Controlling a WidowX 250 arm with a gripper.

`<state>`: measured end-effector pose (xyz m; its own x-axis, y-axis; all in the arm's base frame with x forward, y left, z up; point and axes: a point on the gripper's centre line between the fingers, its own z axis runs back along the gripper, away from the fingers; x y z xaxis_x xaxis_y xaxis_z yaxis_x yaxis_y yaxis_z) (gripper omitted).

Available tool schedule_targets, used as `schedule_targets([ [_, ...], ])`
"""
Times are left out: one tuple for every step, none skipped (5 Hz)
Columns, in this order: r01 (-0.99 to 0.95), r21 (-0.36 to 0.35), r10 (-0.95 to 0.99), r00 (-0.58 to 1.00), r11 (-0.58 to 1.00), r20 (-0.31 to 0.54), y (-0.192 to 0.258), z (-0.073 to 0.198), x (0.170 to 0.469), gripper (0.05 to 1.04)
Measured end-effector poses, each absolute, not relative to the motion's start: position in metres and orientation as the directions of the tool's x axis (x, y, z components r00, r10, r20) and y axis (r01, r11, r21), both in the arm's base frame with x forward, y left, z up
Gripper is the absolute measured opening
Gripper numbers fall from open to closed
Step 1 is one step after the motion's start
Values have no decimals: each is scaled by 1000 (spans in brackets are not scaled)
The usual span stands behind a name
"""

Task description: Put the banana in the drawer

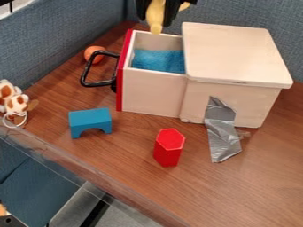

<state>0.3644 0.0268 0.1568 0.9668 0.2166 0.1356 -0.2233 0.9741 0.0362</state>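
Yellow banana [155, 15] is clamped between the two fingers of the gripper [156, 21]. Visible length runs steeply downward, one end poking out below the fingertips. Another yellow bit shows right of the gripper in view; probably the same fruit, can't confirm.

Key relation: open drawer [149, 91] sits below the gripper and toward the camera. Banana's low end overlaps the drawer's far rim in view; can't tell if it touches. Blue lining [160, 60] is down and camera-side of the gripper. Black handle [86, 74] and orange ball [93, 53] are left of it and lower in view. Wooden box [228, 53] is to its right, lid close to the opening.

Well apart, camera-side: blue arch block [91, 121], red block [168, 147], grey tape [223, 135] on the box.

My read: pick done, placing left. Next move should shift camera-side to get the low end past the far rim, then lower and let go. Risk: end snags the rim, or the fruit tips and lands half out.
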Motion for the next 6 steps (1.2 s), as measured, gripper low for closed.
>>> schedule_targets([
  [-239,48,232,966,970,110,33,143,357,546],
  [-244,56,238,966,968,104,37,136,354,546],
  [-240,59,234,967,969,104,38,131,353,546],
  [-231,63,224,969,971,99,39,125,355,546],
  [-232,57,226,969,971,97,37,118,366,614],
  [-232,70,223,968,970,112,33,125,372,909],
])
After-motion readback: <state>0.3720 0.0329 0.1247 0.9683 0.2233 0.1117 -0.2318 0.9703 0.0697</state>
